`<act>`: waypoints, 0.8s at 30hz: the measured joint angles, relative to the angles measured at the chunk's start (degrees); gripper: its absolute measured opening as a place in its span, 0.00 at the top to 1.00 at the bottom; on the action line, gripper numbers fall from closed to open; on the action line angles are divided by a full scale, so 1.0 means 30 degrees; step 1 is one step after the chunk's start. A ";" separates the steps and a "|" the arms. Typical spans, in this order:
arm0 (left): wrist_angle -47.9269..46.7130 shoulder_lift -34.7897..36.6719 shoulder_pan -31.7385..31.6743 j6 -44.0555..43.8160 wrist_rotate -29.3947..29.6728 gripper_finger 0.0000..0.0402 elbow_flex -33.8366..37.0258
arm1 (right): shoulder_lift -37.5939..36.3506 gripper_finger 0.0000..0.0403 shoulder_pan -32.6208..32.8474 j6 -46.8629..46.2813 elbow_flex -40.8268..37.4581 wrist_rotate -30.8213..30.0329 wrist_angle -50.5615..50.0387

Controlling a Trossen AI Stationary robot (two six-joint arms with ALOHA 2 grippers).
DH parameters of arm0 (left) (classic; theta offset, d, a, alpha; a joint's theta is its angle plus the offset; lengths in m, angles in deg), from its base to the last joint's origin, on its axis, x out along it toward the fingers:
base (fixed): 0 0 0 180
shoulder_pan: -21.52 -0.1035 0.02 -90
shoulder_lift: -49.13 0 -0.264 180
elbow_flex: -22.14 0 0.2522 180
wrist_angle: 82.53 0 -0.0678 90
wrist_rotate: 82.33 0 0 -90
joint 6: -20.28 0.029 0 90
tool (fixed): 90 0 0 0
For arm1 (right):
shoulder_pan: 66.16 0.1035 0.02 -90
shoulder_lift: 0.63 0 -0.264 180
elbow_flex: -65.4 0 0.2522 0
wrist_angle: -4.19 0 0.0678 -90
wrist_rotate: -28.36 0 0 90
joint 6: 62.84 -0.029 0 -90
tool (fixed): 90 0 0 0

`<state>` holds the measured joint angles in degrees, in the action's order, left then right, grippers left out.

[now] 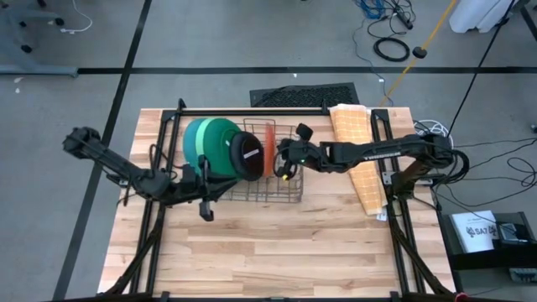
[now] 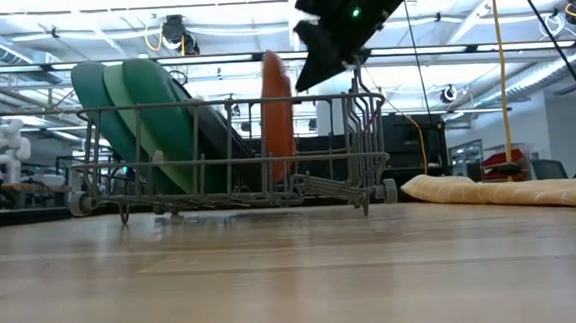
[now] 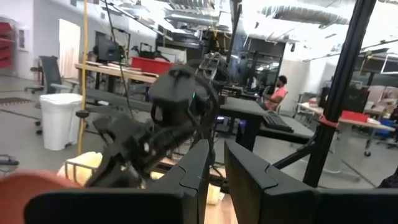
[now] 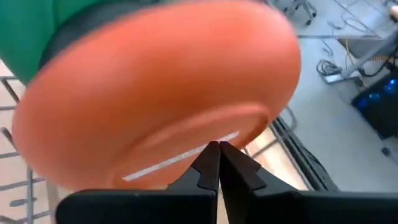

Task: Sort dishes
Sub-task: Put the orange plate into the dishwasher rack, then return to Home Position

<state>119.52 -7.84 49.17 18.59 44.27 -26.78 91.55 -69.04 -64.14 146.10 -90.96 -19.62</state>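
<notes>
All five plates stand on edge in the grey wire rack [image 1: 287, 196] [image 2: 368, 127]. From the table's left they are teal, light green, dark green [image 1: 226, 144], black [image 1: 248, 156] and orange [image 1: 268, 144] [image 2: 277, 112]. The green ones lean, and the orange one is nearly upright. My right gripper [image 1: 282, 164] [image 2: 303, 78] [image 4: 219, 147] is shut and hangs above the rack, just right of the orange plate's [image 4: 155, 99] upper part. My left gripper [image 1: 206, 205] [image 3: 216, 180] waits by the rack's left near corner, fingers close together and holding nothing. My right gripper points its shut fingertips [image 4: 211, 155] at the orange plate's underside [image 4: 186, 140], slanting down from the table's right. Whether the tips touch the plate, I cannot tell. The plate stands in the rack on its own lower edge.
An orange checked cloth [image 1: 361, 159] [image 2: 510, 190] lies along the table's right side, beside the rack. The rack's right-hand slots [image 1: 289, 180] under my right arm hold nothing. Bare wood [image 1: 277, 252] stretches toward the near edge. A person sits at a desk [image 3: 278, 93] far behind.
</notes>
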 joint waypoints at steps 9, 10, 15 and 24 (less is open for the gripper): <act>-0.2539 0.1335 0.1859 0.0386 0.2800 0.85 -0.0022 | 0.2342 1.00 -0.0143 0.2280 0.0000 0.0436 0.3754; -0.2806 0.1439 0.2064 0.0379 0.3158 0.85 -0.0022 | 0.2517 1.00 -0.0164 0.2273 0.0000 0.0401 0.3730; -0.4634 0.2256 0.3584 0.0960 0.6976 0.85 -0.0022 | 0.2578 1.00 0.0063 0.2471 0.0000 0.0346 0.3999; -0.8279 0.4072 0.5139 0.1209 0.8728 0.87 -0.0022 | 0.0096 1.00 0.1674 0.3593 0.0000 0.2944 0.4466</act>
<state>94.68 4.38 64.59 22.21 70.46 -26.84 91.84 -64.02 -53.36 146.10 -82.13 -6.22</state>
